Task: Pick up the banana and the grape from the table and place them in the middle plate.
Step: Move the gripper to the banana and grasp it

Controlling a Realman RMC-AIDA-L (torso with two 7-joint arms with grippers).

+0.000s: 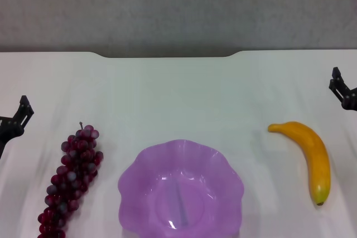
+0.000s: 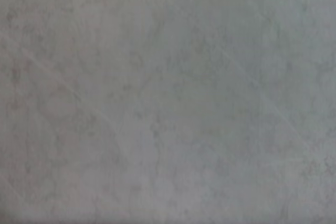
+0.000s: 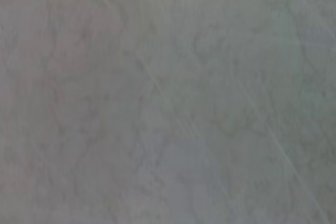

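In the head view the purple scalloped middle plate (image 1: 181, 190) sits at the front centre of the white table (image 1: 178, 93), with nothing in it. The grape (image 1: 71, 179) bunch lies to its left, stem pointing away from me. The banana (image 1: 309, 157) lies to the plate's right, dark tip toward me. My left gripper (image 1: 17, 118) shows at the left edge, beside and a little beyond the grape. My right gripper (image 1: 341, 90) shows at the right edge, beyond the banana. Neither touches any fruit. Both wrist views show only the grey wall.
A dark shallow notch (image 1: 167, 54) cuts the table's far edge, with a grey wall behind it. White tabletop stretches between the fruits and the far edge.
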